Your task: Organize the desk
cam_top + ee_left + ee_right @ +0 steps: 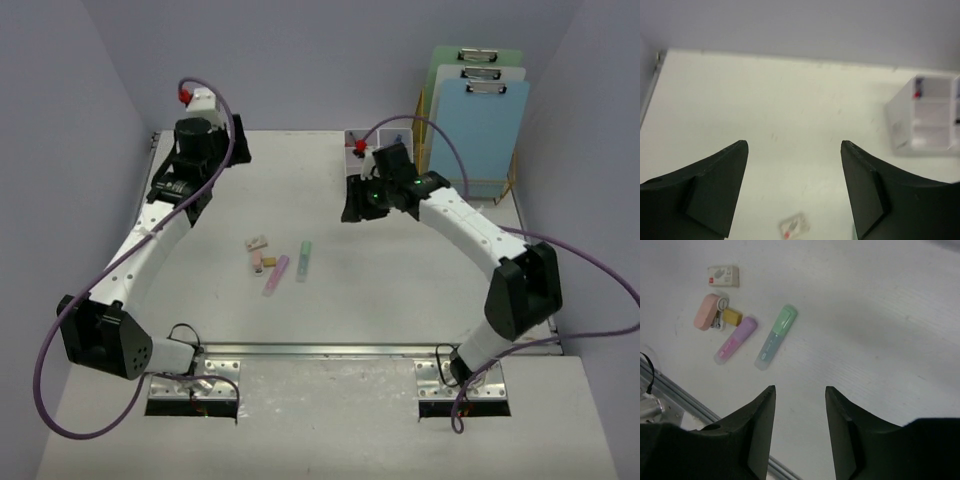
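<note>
Since the loose pieces lie together on the table (400, 290) and both arms are empty, we judge the step in hand to be a first pick from that cluster. The right end effector (800, 390) hangs above it, jaws partly apart and holding nothing; the left end effector (795, 145) is spread wide, also empty, and faces the white organizer (927, 115) at the far side.

To do it well, we would take the green highlighter (776, 337), the outermost piece. We would turn the wrist so the jaws close across its narrow width, then come straight down over its middle. The purple highlighter (736, 340) lies just beside it, and the pink piece (707, 312) and yellow piece (732, 316) sit beyond, so the inner finger needs care. A small white box (723, 276) lies close beside the pink piece.

The table fills the middle of the top view, between the arm bases and the back wall. Its long axis seems to run left to right, parallel to the metal rail (330, 350), though we cannot be sure from this angle. The green highlighter points nearly across that axis, near to far.
</note>
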Motion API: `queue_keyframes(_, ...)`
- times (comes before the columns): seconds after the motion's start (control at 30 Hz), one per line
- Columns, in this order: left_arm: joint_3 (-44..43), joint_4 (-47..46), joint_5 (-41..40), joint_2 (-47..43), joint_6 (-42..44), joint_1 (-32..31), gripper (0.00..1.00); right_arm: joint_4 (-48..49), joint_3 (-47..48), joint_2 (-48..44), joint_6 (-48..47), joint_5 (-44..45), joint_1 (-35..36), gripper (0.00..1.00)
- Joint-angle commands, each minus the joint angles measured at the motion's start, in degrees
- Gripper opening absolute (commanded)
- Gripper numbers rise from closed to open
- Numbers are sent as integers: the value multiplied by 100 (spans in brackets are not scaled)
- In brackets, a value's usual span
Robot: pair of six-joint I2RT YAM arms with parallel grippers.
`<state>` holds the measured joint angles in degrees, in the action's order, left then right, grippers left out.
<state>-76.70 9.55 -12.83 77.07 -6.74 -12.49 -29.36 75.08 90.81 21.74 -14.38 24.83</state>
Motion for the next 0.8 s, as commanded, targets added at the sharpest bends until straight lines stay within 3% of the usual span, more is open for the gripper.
queue_keyframes(0.0,903,1156,-209,-340,-181,305,73,-174,478,843,868,1042,813,46)
queue_keyframes(0.07,1088,1190,-80,-536,-251,466,74,-273,927,1272,1173,1123,1071,52)
queue_keyframes(0.2,1209,1276,82,-646,-372,549,75,-413,1532,2004,1541,1253,1302,54)
queue_keyframes(0.77,1658,1255,400,-525,-747,596,77,-597,2198,3483,1864,1428,1583,53)
